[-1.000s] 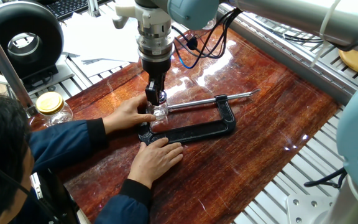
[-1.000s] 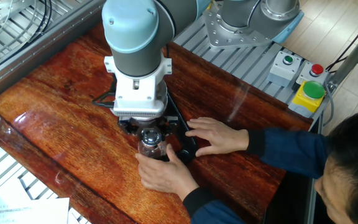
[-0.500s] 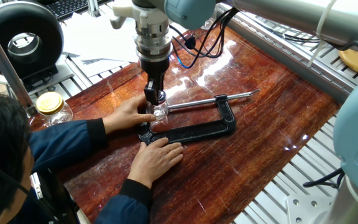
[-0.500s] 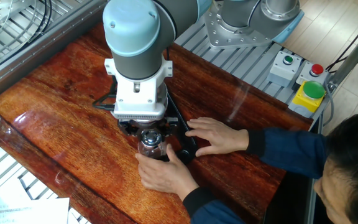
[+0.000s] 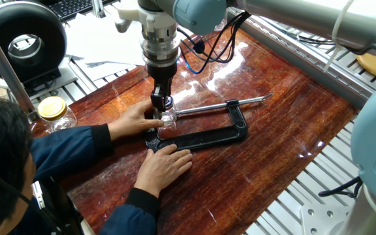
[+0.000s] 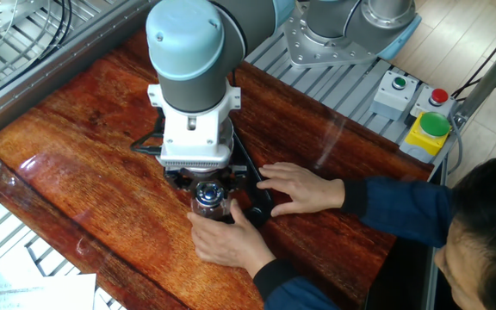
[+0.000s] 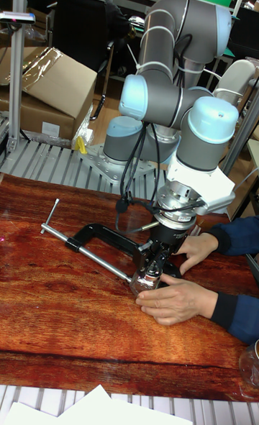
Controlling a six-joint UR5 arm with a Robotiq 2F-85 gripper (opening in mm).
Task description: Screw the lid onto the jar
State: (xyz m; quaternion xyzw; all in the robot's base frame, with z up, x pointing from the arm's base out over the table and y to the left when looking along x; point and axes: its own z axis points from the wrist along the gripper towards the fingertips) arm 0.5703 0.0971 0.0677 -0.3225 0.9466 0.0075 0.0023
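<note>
The small clear jar (image 5: 168, 119) stands on the wooden table, steadied by a person's hand (image 5: 134, 118). My gripper (image 5: 161, 102) points straight down over the jar's mouth with its fingers closed around the silver lid (image 5: 162, 104) on the neck. From the other fixed view the jar (image 6: 210, 200) shows just under the wrist flange, with the gripper (image 6: 207, 185) mostly hidden by the arm. In the tall view the gripper (image 7: 153, 265) sits on the jar (image 7: 147, 280) beside the hand (image 7: 176, 300).
A black C-clamp (image 5: 209, 134) lies flat next to the jar, its screw bar pointing right; the person's other hand (image 5: 165, 162) presses on it. A glass jar with a yellow lid (image 5: 54, 113) stands off the table's left edge. Button boxes (image 6: 416, 103) sit at the far corner.
The arm's wrist has turned slightly about its vertical axis above the jar. Jar, hands and clamp stay where they were.
</note>
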